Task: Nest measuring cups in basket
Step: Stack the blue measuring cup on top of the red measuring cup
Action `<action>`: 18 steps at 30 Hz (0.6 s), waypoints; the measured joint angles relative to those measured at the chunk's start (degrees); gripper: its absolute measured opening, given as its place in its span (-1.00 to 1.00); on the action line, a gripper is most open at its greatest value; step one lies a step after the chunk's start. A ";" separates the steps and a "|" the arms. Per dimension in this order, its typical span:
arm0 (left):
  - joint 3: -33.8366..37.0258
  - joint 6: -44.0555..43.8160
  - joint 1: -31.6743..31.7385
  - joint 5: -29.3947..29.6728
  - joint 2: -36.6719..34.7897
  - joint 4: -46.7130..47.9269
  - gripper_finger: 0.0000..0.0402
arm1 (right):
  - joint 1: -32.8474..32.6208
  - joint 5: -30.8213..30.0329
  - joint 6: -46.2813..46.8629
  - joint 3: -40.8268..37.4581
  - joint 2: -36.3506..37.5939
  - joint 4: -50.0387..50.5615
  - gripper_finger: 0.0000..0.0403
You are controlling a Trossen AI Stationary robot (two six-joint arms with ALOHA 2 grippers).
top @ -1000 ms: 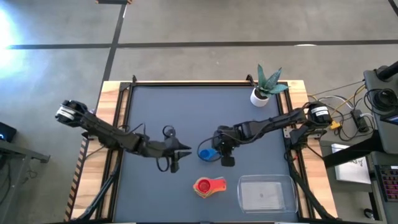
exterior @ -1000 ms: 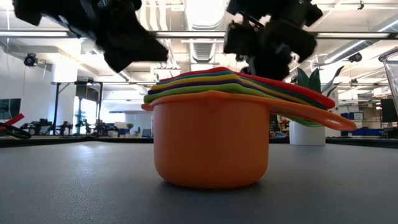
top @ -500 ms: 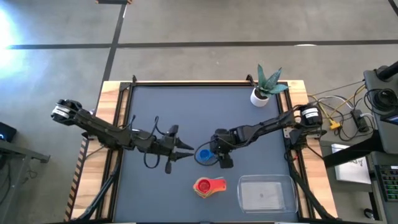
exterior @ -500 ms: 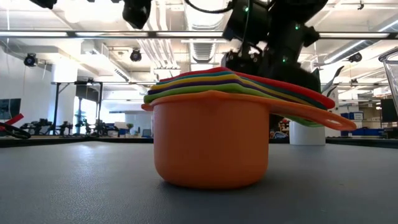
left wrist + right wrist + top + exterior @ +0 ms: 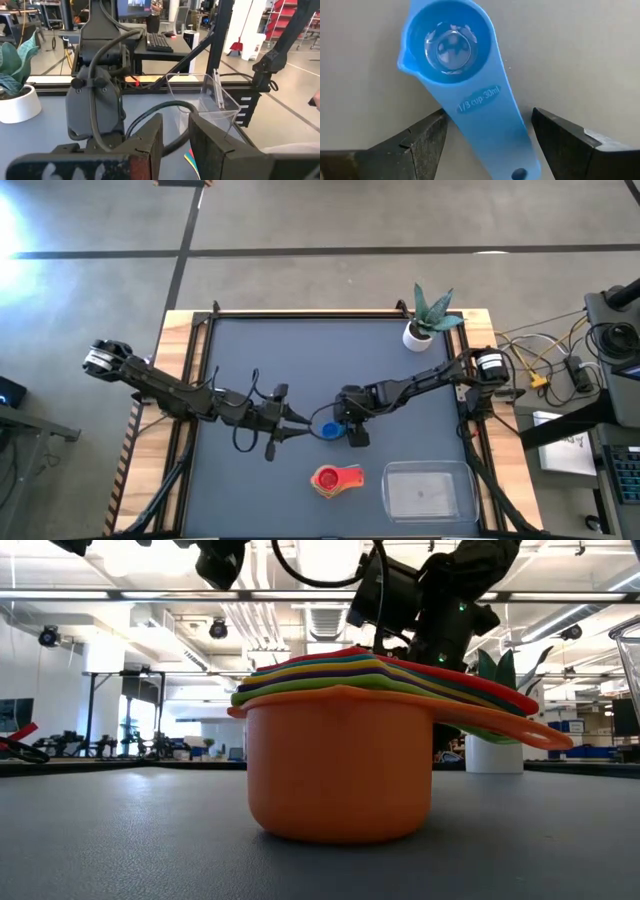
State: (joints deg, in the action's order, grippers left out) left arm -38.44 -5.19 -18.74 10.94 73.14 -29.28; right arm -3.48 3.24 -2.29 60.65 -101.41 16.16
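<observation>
- With the right gripper (image 5: 487,145) spread wide, its fingers flank the blue cup's (image 5: 451,42) handle on the mat mid-table, gripping nothing.
- Risk: closing off-centre could twist the handle free.
- Left gripper (image 5: 175,145) nearly closed, apparently empty; held well above the mat.
- Nested stack (image 5: 333,479) sits beside the basket (image 5: 428,490), not inside.

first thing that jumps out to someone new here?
The nested stack of measuring cups, orange outermost, fills the low view; from above it sits at the table's near edge, left of the clear basket. Mid-table, the right gripper stands open astride the blue cup's handle, with the left gripper held well above the mat.
</observation>
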 joint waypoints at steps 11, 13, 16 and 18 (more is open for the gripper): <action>0.09 -0.02 0.00 0.00 0.01 -0.02 -0.62 | 0.98 1.21 -1.35 0.78 -0.21 -1.57 0.38; 0.09 -0.04 0.00 0.00 0.02 -0.04 -0.62 | 1.07 1.83 -1.47 0.86 -1.27 -1.47 0.39; 0.11 -0.07 0.00 0.00 0.04 0.07 -0.62 | 1.06 2.40 -1.61 1.02 -2.27 -2.05 0.38; 0.11 -0.07 0.00 0.00 0.04 0.19 -0.62 | 1.09 2.58 -1.93 1.02 -2.34 -2.10 0.36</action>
State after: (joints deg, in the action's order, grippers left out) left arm -38.33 -5.26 -18.74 10.94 73.19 -29.09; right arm -2.39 5.82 -4.22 61.67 -103.74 14.06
